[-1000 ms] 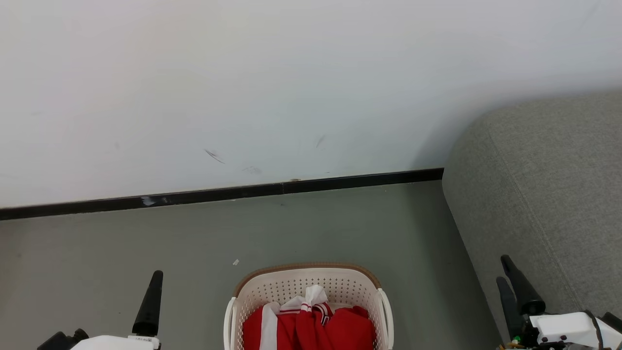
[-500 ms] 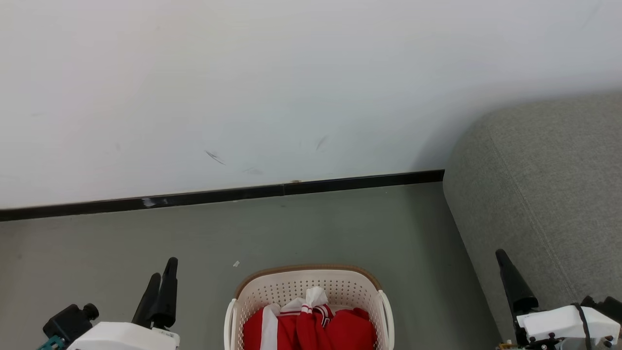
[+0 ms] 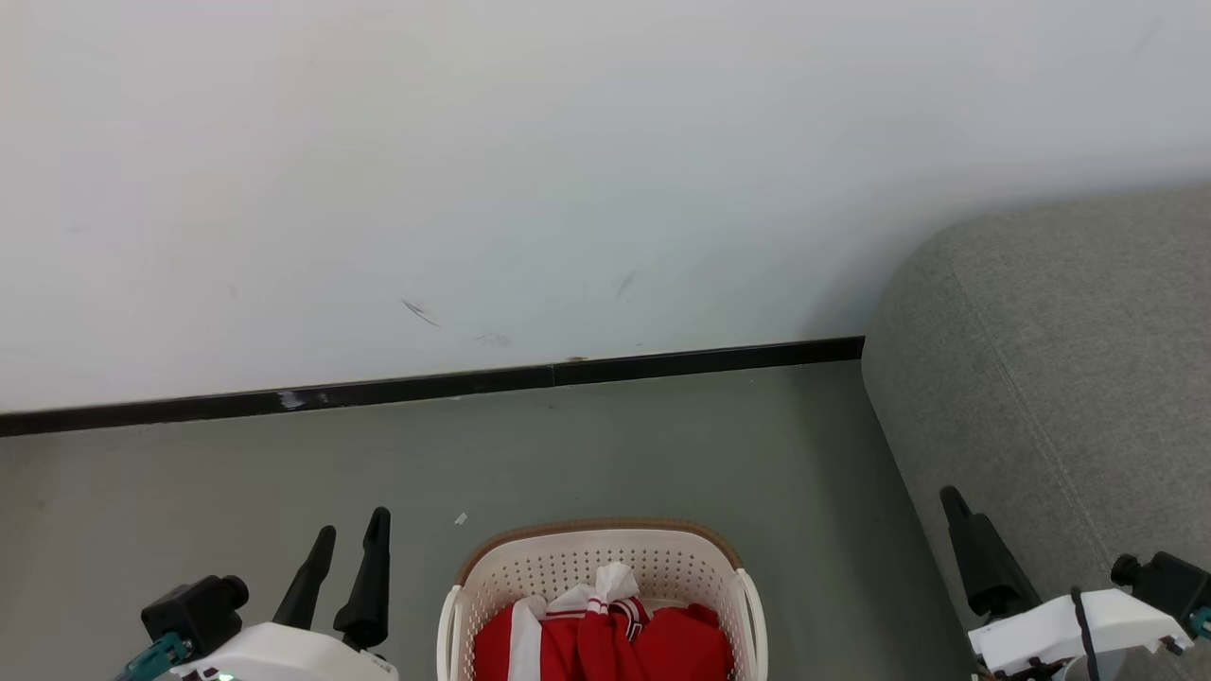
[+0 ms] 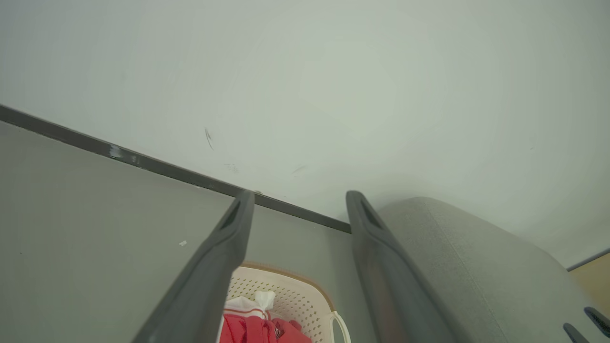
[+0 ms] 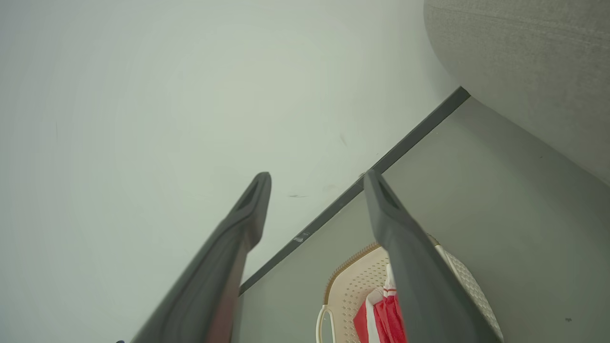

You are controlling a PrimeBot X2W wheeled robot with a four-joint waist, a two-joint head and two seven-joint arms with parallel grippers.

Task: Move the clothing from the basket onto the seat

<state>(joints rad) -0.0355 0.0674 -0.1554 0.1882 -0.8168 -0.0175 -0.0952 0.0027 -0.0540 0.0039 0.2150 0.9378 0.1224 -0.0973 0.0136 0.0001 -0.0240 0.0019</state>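
Observation:
The basket (image 3: 605, 526), cream with a brown rim, stands on the floor at the bottom centre. The clothing (image 3: 662, 643), red with white trim, lies heaped inside it. The grey seat (image 3: 1069, 359) rises to the right of the basket. My left gripper (image 3: 352, 530) hovers left of the basket, open and empty. In the left wrist view, the left gripper (image 4: 299, 193) has its fingers wide apart above the basket (image 4: 295, 290). One right finger (image 3: 984, 558) shows against the seat's side. In the right wrist view, the right gripper (image 5: 317, 175) stands open with nothing in it.
A white wall with a black skirting board (image 3: 568, 372) runs behind the grey floor (image 3: 662, 445). A small white scrap (image 3: 461, 518) lies on the floor just left of the basket. The seat's rounded side stands close to the basket's right handle.
My left gripper has risen and moved right toward the basket, turning so both fingers show. The right gripper has shifted slightly left. The camera tilted a little; basket and clothing are unchanged.

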